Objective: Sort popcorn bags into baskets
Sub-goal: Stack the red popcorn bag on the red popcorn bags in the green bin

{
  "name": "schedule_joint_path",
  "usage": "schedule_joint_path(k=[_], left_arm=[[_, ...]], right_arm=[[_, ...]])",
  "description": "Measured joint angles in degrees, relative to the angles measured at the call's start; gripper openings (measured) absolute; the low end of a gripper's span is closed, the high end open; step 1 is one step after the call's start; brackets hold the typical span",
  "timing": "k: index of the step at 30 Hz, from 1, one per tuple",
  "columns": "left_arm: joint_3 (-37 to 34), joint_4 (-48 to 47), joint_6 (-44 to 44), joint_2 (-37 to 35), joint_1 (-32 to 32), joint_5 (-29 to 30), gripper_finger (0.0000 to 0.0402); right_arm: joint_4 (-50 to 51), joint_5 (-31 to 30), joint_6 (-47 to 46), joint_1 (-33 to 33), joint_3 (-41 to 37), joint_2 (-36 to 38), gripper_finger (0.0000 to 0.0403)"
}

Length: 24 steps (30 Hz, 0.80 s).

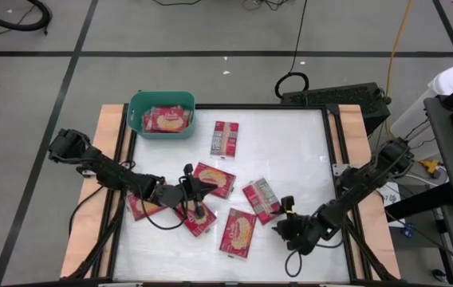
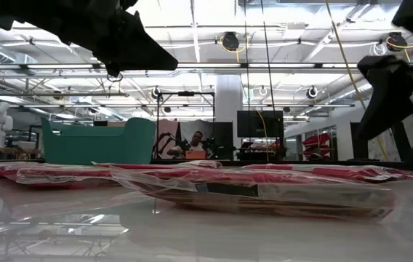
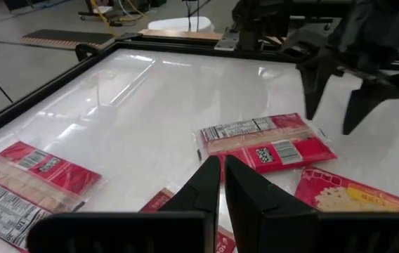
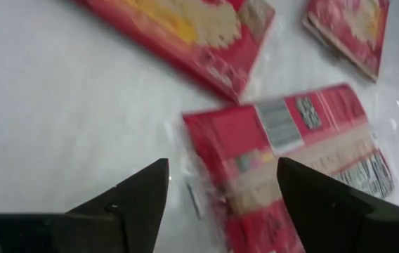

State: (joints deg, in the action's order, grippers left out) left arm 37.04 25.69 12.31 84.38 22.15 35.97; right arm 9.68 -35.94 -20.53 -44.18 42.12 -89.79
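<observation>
The teal basket (image 1: 137,104) stands at the table's back left with popcorn bags (image 1: 165,119) in it; it also shows in the low view (image 2: 97,142). Several red popcorn bags lie loose mid-table, among them one print-side up (image 1: 261,199) and one picture-side up (image 1: 238,231). My right gripper (image 1: 284,209) hovers open just right of the print-side bag (image 4: 277,147), which lies ahead between its fingers (image 4: 140,200), untouched. My left gripper (image 1: 201,209) is shut and empty over a bag (image 1: 198,219) mid-table, slightly left of centre; its fingers (image 3: 203,184) point toward the right gripper (image 3: 333,105).
Another bag (image 1: 225,138) lies near the back centre, one (image 1: 214,178) mid-table and one (image 1: 139,206) under the left arm. A raised black frame (image 1: 326,143) rims the white table top. A bag (image 2: 257,191) lies close in the low view.
</observation>
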Motion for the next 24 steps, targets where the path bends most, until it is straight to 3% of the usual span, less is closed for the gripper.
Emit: schedule_joint_path(k=[4,10,14,20,24], left_arm=[[0.0,0.1,0.0,0.0,0.0,0.0,0.0024],[0.0,-0.2,-0.1,0.0,-0.1,-0.1,0.0024],[0.0,-0.3,-0.2,0.0,-0.1,-0.1,0.0024],[0.0,-0.3,-0.5,0.0,-0.1,-0.1,0.0024],[0.0,-0.3,-0.6,0.0,-0.1,-0.1,0.0024]], right_arm=[[-2.3,1.2,-0.7,2.2,-2.8,-0.2,0.026],[-14.0,4.2,2.5,5.9,-9.2,0.0,0.0244],[-21.0,6.3,4.0,8.3,-12.8,0.1,0.0177],[-23.9,5.2,5.1,10.5,-14.7,-0.1,0.0026],[-28.0,6.3,8.6,11.8,-14.8,0.4,0.0013]])
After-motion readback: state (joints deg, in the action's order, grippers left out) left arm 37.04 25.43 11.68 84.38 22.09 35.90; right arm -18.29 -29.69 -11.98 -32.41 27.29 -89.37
